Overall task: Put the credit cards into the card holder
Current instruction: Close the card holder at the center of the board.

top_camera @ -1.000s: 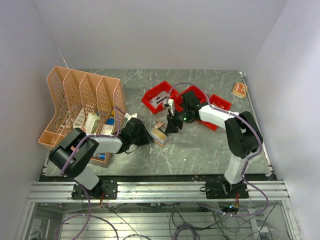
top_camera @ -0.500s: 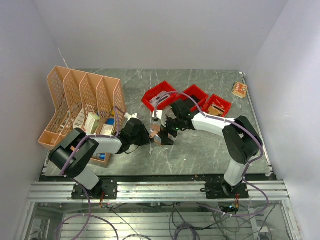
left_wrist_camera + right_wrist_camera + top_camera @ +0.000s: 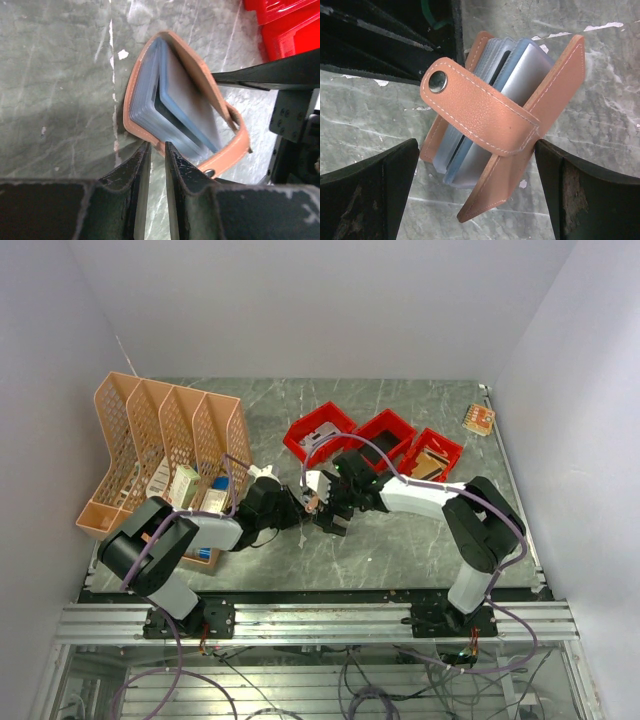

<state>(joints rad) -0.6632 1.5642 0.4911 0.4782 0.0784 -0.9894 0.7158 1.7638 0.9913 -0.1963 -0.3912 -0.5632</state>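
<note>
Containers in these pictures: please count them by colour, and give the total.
Red plastic bins: 3
Peach mesh file rack: 1
Tan leather card holder: 1
Total: 5

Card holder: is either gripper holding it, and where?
The left gripper pinches the card holder by one leather cover's edge; the right gripper stands open astride it, holding nothing.
</note>
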